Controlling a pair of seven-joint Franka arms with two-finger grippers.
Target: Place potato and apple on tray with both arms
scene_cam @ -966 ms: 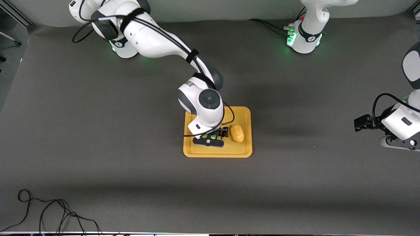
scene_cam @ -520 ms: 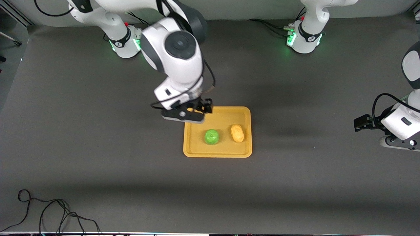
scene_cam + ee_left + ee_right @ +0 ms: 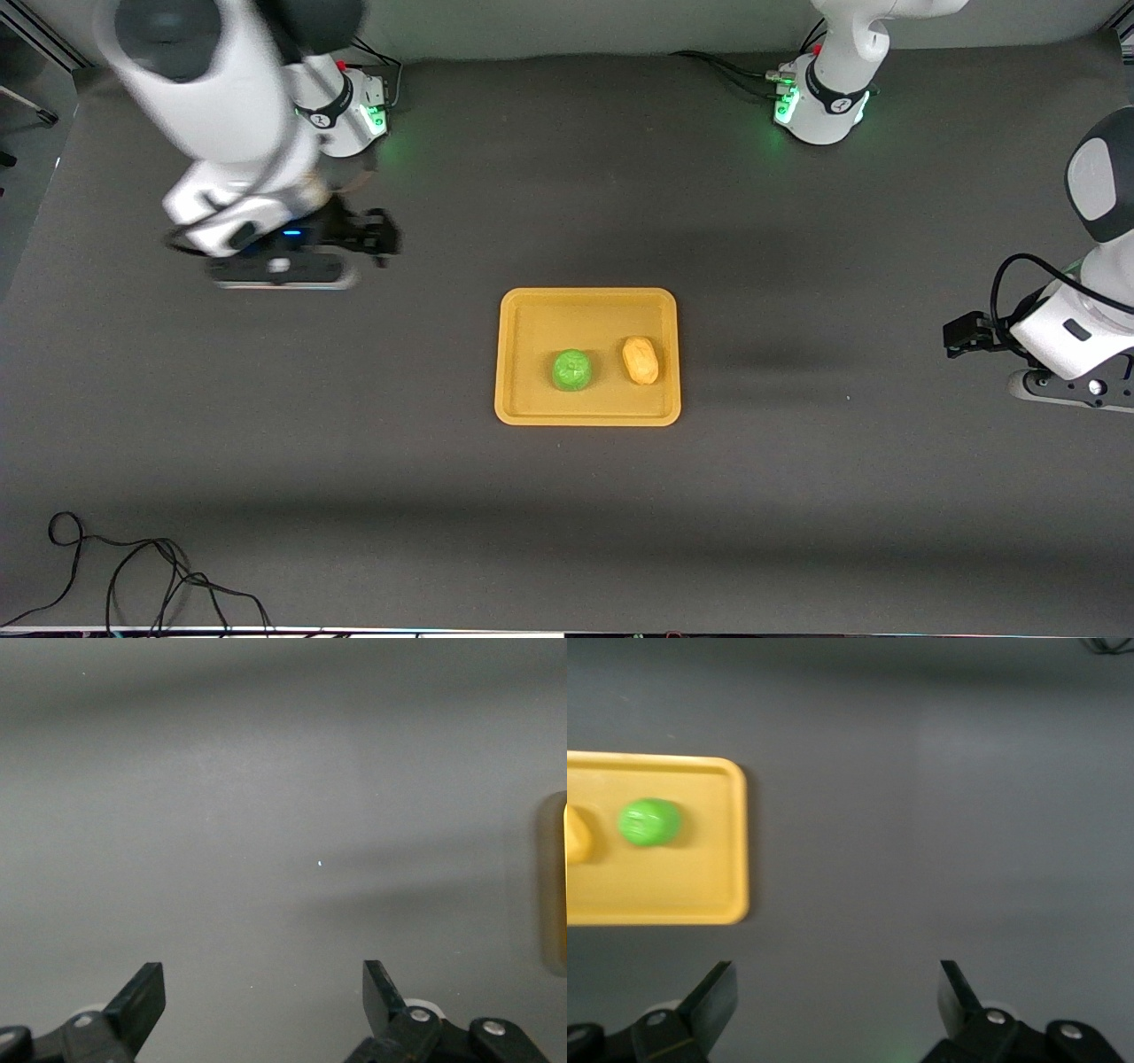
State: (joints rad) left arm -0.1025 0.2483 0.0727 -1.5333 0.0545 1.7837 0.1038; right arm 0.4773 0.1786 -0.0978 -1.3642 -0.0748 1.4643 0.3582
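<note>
Cable loop [image 3: 133, 576] lies on the table [image 3: 354, 496] at the edge nearest the front cam, toward the right arm's end. Next up, mid-table: tray [image 3: 587, 356], flat, w/ both items on it. Apple [image 3: 571, 369] sits in the tray half nearer the front cam, toward the right arm's end; potato [image 3: 640, 360] just beside it, toward the left arm's end, a small gap between, not touching. Both rest on the tray floor, clear of the rim. Right wrist view shows the same: tray [image 3: 673, 842], apple [image 3: 648, 822] on it, potato [image 3: 576, 835] cut off by the frame edge. Left gripper [image 3: 1045, 388] is up over bare table at the left arm's end, well apart from the tray, about level w/ it; arm waits there. Left wrist view: left gripper [image 3: 263, 1001] jaws spread wide, nothing between, only table below and a sliver of tray rim [image 3: 556, 886] at the frame edge. Farther from the front cam: right gripper [image 3: 279, 266] is up over bare table near the right arm's base [image 3: 341, 106], well apart from the tray, blurred in front view. Right wrist view: right gripper [image 3: 833, 1001] jaws spread wide, empty. Left arm's base [image 3: 819, 106] stands at the table's top edge, green-lit.
</note>
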